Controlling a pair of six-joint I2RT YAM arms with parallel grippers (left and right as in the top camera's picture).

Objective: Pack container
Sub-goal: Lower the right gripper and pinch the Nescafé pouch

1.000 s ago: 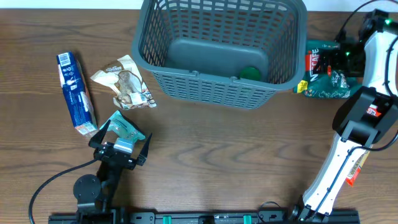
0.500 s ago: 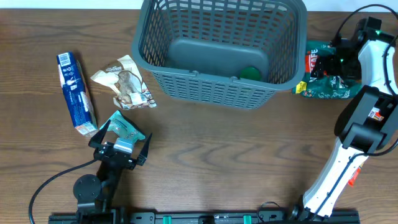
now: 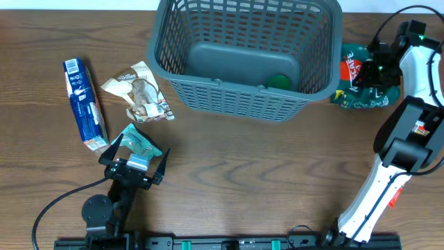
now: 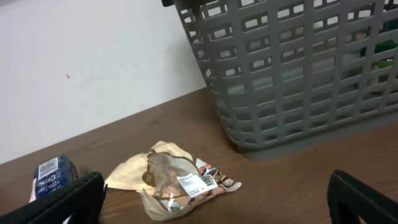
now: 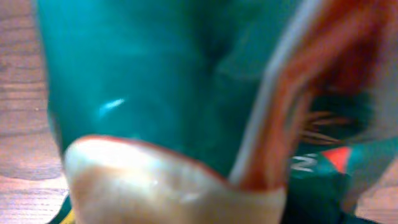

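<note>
The container (image 3: 236, 97) is a dark grey lattice basket at the back middle of the table, and a green round thing (image 3: 279, 81) lies in it. Right of it a green packet (image 3: 357, 87) with a red patch rests on the table. My right gripper (image 3: 379, 69) sits on it, shut on its right part. The right wrist view is filled by that green packet (image 5: 155, 74), blurred and very near, and my fingers there are hidden. My left gripper (image 3: 135, 165) stands open at the front left, just in front of a small teal packet (image 3: 141, 144).
A tan snack packet (image 3: 139, 92) and a long blue packet (image 3: 83, 104) lie left of the basket. The left wrist view shows the tan snack packet (image 4: 171, 180), the blue packet (image 4: 53, 174) and the basket wall (image 4: 292, 74). A black cable runs along the table's front left.
My right gripper has come down onto the green packet and closed on it. The packet has bunched up and its yellow corner has drawn in. The left arm has not moved.
</note>
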